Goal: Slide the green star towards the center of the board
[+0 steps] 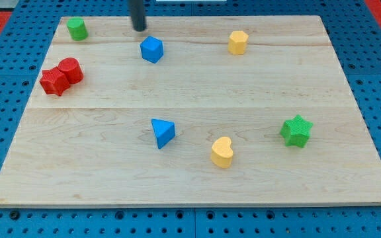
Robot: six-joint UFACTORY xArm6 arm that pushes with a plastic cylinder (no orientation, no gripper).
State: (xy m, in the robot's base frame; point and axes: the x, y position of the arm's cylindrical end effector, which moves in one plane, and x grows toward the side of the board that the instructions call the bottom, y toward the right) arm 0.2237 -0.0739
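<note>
My tip (pixel 139 28) sits at the view's top, just above the blue cube (pixel 151 49) and touching nothing — no gripper here, just the bare rod — while the green star (pixel 296 130) lies far off at the board's (pixel 197 178) right, near the yellow heart (pixel 222 153).

I saw non-task blocks on worktop (pixel 197 79): green cylinder (pixel 77 28), blue cube (pixel 151 49), blue wedge (pixel 163 132), yellow heart (pixel 222 153), yellow block (pixel 238 42), two touching red blocks (pixel 61 76).

Rod (pixel 139 13) upper part cut off by view's top; board (pixel 190 192) bottom corners visible.
</note>
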